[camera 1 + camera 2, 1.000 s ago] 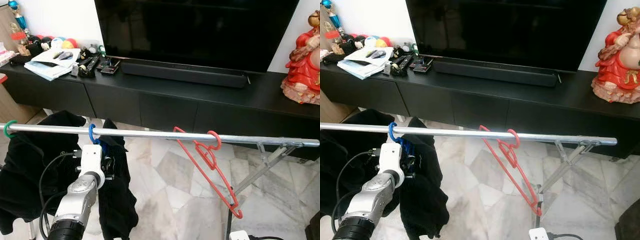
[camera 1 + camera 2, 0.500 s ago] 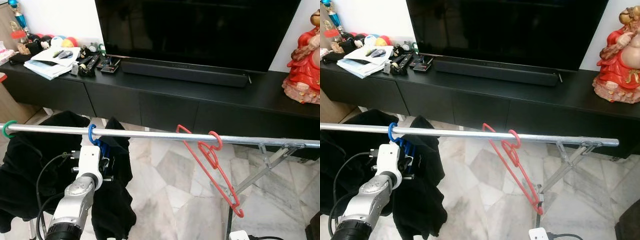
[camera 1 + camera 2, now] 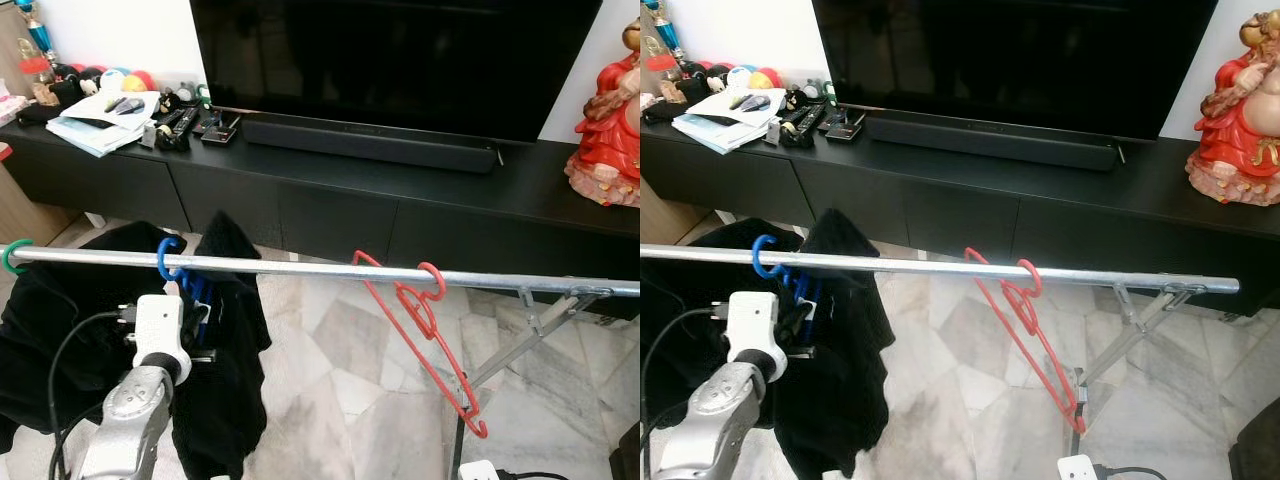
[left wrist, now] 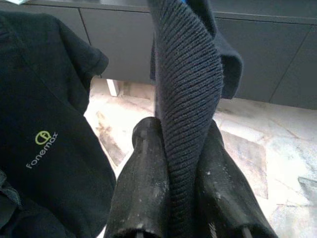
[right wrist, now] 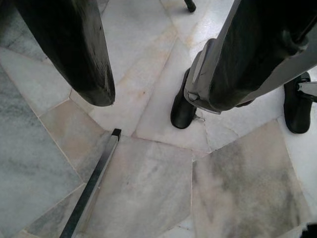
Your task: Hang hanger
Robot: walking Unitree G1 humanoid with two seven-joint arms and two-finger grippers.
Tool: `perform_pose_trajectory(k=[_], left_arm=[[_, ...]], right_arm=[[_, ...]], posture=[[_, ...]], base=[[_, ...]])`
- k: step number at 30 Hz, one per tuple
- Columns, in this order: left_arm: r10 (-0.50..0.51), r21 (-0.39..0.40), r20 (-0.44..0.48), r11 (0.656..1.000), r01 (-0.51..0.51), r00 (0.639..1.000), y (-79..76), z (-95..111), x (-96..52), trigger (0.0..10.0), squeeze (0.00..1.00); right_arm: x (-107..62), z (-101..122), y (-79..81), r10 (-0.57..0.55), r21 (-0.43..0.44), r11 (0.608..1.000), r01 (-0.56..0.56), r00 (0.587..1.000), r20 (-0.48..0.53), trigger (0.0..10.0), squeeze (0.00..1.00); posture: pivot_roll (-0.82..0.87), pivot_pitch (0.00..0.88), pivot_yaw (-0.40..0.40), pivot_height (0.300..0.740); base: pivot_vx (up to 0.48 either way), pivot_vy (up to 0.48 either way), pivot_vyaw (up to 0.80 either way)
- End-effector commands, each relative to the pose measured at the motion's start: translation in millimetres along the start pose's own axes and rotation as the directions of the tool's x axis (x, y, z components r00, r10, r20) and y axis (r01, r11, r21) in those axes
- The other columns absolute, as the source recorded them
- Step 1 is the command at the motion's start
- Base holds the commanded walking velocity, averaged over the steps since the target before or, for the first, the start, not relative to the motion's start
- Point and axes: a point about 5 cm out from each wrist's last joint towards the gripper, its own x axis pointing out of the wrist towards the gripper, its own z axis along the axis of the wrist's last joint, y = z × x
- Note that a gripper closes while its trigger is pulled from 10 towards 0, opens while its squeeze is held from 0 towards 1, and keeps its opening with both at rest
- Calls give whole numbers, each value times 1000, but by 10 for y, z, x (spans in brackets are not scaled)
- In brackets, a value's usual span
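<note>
Hanger (image 3: 168, 262) of blue plastic is held up in front of the rail (image 3: 320, 269), carrying a dark knitted garment (image 4: 188, 99) that the left hand (image 4: 173, 198) pinches between closed fingers; the right hand (image 5: 148, 64) hangs spread, empty. Pulling away without letting go could drag it off, I judge. Three hangers: blue, red (image 3: 425, 335), green (image 3: 12, 257).

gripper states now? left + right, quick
Left gripper: shut on the dark knit garment that hangs from the blue hanger in front of the rail.
Right gripper: open, holding nothing, pointing at the floor.
</note>
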Motion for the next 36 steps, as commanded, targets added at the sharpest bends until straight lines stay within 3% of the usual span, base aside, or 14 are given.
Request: perform_pose_trajectory(k=[1,5,7,8,9,10,11,16,24,31,36], left_arm=[[-17,26,85,1000,14,996,18,143,-74,0,0],[-56,105,14,993,54,998,52,-67,-298,118,0],[-40,124,-21,991,42,999,108,-168,-391,2824,0],[-34,123,-27,992,37,999,123,-190,-416,2824,0],[-21,128,-28,991,24,999,142,-206,-471,8549,0],[-18,130,-28,991,22,999,145,-207,-484,8549,0],[-19,133,-24,991,22,1000,143,-201,-497,10000,0],[-19,151,21,988,15,1000,92,-113,-610,10000,0],[-4,133,9,991,2,1000,59,-155,-622,10000,0],[-5,124,4,992,4,1000,33,-143,-609,10000,0],[-9,119,-2,993,9,1000,4,-157,-612,10000,0]], right_arm=[[-6,-39,-4,3,-8,1000,-3,1000,-10,10000,0],[-6,-39,-5,3,-10,1000,-3,1000,-11,10000,0],[-7,-38,-7,2,-10,1000,-2,1000,-10,10000,0],[-7,-37,-9,2,-11,1000,-2,1000,-10,10000,0],[-7,-37,-13,2,-12,1000,-2,1000,-10,10000,0],[-8,-37,-14,2,-12,1000,-2,1000,-10,10000,0],[-8,-36,-16,2,-13,1000,-2,1000,-10,10000,0],[-9,-34,-24,3,-18,1000,-3,1000,-11,10000,0],[-8,-23,-17,12,-19,1000,-12,1000,-5,10000,0],[-6,-3,-10,43,-112,993,-45,999,-19,10000,0],[-6,-29,-8,38,-68,997,-40,999,-33,10000,0]], posture=[[-8,108,26,740],[-8,107,26,740],[-6,106,26,740],[-6,106,25,740],[-4,107,23,740],[-4,107,23,740],[-2,105,22,740],[0,103,23,740],[3,102,23,740],[1,102,26,740],[1,104,25,740]], base=[[0,0,0],[0,0,0],[0,0,0],[0,0,0],[0,0,0],[0,0,0],[0,0,0],[0,0,0],[0,0,0],[0,377,571],[0,406,320]])
